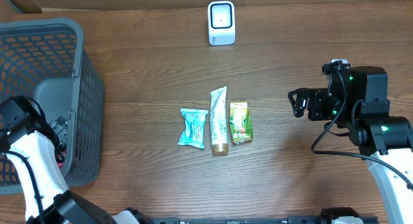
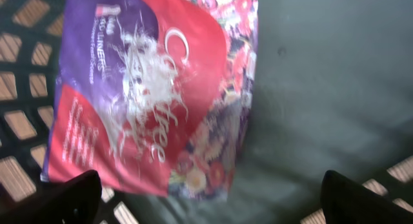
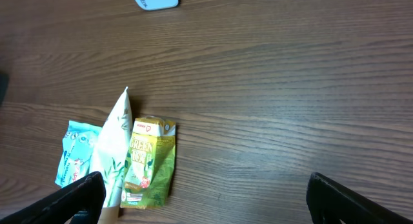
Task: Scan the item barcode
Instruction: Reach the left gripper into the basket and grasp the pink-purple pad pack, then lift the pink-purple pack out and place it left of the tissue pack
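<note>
Tube (image 1: 219, 121) centre, scanner (image 1: 221, 22) behind it, basket (image 1: 90, 121) far left

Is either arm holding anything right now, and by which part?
Nothing is held. The left end effector hangs open over the red and purple packet in the basket; the right end effector is open above the table.

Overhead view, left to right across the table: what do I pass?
grey mesh basket → light-blue packet → white-and-green tube → green packet → right gripper
</note>
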You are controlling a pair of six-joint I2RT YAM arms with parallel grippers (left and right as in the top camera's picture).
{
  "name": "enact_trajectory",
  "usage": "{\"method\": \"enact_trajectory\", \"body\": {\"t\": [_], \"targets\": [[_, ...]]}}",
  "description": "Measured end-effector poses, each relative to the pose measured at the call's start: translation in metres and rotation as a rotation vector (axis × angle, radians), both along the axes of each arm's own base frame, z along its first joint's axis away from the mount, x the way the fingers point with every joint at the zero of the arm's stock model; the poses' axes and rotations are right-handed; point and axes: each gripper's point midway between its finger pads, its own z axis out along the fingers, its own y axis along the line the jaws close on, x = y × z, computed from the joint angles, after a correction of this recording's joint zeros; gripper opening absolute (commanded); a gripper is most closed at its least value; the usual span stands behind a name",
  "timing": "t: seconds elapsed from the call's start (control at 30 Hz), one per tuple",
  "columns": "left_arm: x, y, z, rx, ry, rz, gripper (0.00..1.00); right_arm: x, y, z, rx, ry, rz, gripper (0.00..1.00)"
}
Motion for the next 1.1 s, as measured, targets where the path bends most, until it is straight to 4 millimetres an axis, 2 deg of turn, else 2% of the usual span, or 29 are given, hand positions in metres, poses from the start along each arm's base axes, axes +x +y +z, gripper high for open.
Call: {"method": "enact_trajectory", "body": {"t": [0.2,0.3,0.4,0.53,0.6,0.63,0.7,0.73,0.8,0.87,0.93,1.1], "targets": [[0.013,0.016,0.007,0.086,-0.031,-0.050,0.97,0.000,0.000,0.000,0.000,0.000,0.000,1.00],[0.013,0.019,0.005,0.097,-0.011,-0.075,0.98,0.000,0.000,0.000,0.001,0.000,0.000,1.00],[0.011,0.021,-0.011,0.076,0.043,-0.087,1.00,0.000,0.000,0.000,0.000,0.000,0.000,1.00],[0.004,0.019,-0.053,-0.007,0.162,-0.104,0.95,0.000,0.000,0.000,0.001,0.000,0.000,1.00],[0.002,0.020,-0.061,-0.011,0.192,-0.104,0.92,0.000,0.000,0.000,0.000,0.000,0.000,1.00],[0.001,0.022,-0.062,-0.008,0.202,-0.104,0.89,0.000,0.000,0.000,0.000,0.000,0.000,1.00],[0.000,0.023,-0.062,-0.001,0.214,-0.102,0.75,0.000,0.000,0.000,0.000,0.000,0.000,1.00],[-0.001,0.024,-0.062,0.004,0.220,-0.099,0.53,0.000,0.000,0.000,0.000,0.000,0.000,1.00],[-0.003,0.027,-0.062,0.015,0.235,-0.098,0.28,0.000,0.000,0.000,0.000,0.000,0.000,1.00],[-0.004,0.029,-0.062,0.021,0.238,-0.091,0.14,0.000,0.000,0.000,0.000,0.000,0.000,1.00],[-0.003,0.031,-0.059,0.030,0.234,-0.083,0.04,0.000,0.000,0.000,0.001,0.000,0.000,1.00],[-0.002,0.029,-0.052,-0.006,0.240,-0.073,0.04,0.000,0.000,0.000,0.000,0.000,0.000,1.00]]}}
